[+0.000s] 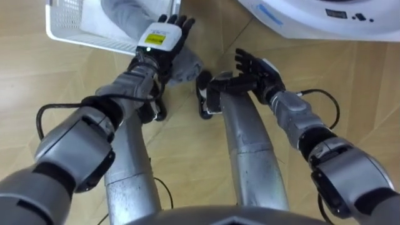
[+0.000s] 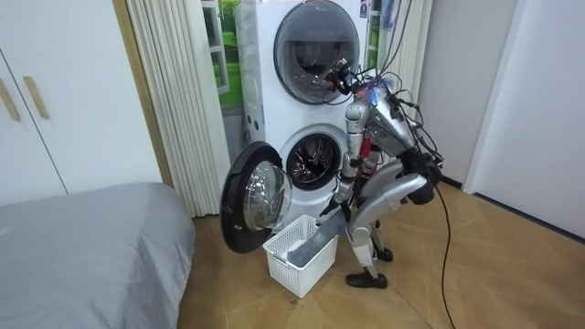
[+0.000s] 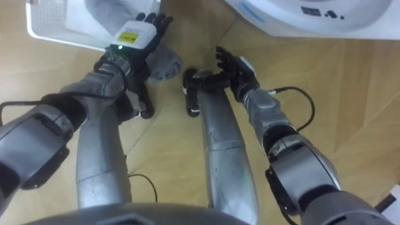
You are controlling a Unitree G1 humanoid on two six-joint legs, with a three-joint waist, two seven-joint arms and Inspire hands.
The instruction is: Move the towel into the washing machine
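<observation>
Left hand (image 1: pixel 164 39) over towel (image 1: pixel 125 17), right hand (image 1: pixel 253 67) spread

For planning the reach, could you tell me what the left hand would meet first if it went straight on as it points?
Most likely the grey towel spilling from the white basket, just ahead of the left hand; how near is unclear.

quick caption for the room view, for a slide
Robot bends over a white basket, reaching toward the grey towel beside the washing machine's open door
</observation>
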